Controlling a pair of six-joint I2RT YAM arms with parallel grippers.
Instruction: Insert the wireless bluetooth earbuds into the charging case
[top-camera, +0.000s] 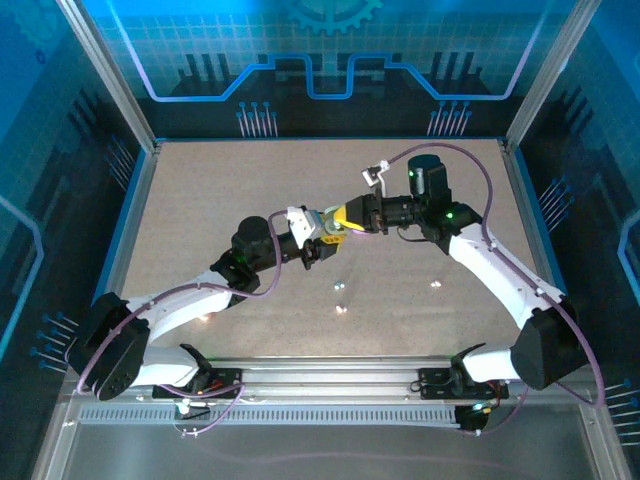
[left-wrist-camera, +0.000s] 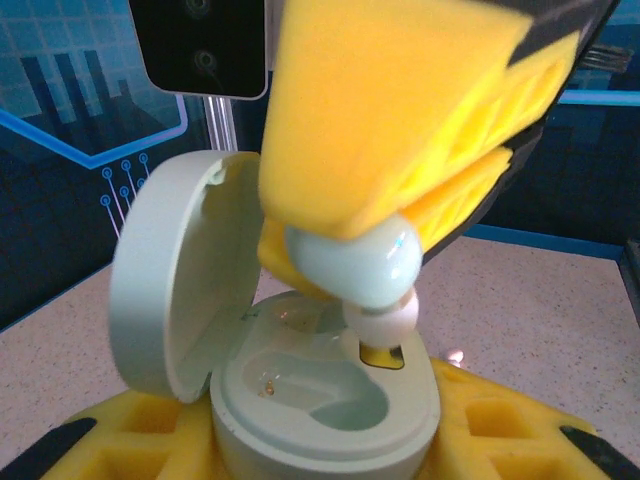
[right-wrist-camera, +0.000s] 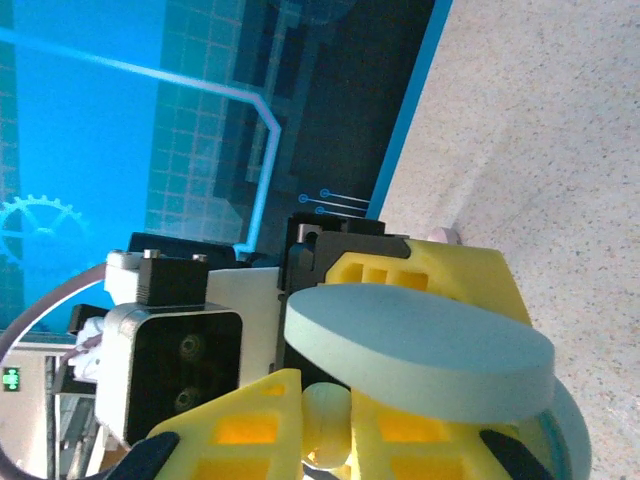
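The pale green charging case (left-wrist-camera: 330, 410) stands open, its round lid (left-wrist-camera: 175, 280) swung up to the left. My left gripper (left-wrist-camera: 322, 445) is shut on the case's base, with yellow pads on both sides. My right gripper (right-wrist-camera: 325, 435) comes from above, shut on one of the wireless bluetooth earbuds (left-wrist-camera: 365, 262). The earbud's white tip (left-wrist-camera: 383, 322) hovers above the case, over the empty wells. In the top view both grippers meet mid-table, left (top-camera: 322, 238) and right (top-camera: 345, 218). What looks like another earbud (top-camera: 340, 286) lies on the table just in front.
The speckled beige table (top-camera: 230, 190) is walled by a metal frame and blue panels. Small bright glints (top-camera: 435, 284) dot its near part. From the right wrist, the lid's flat back (right-wrist-camera: 420, 345) sits close over my fingers.
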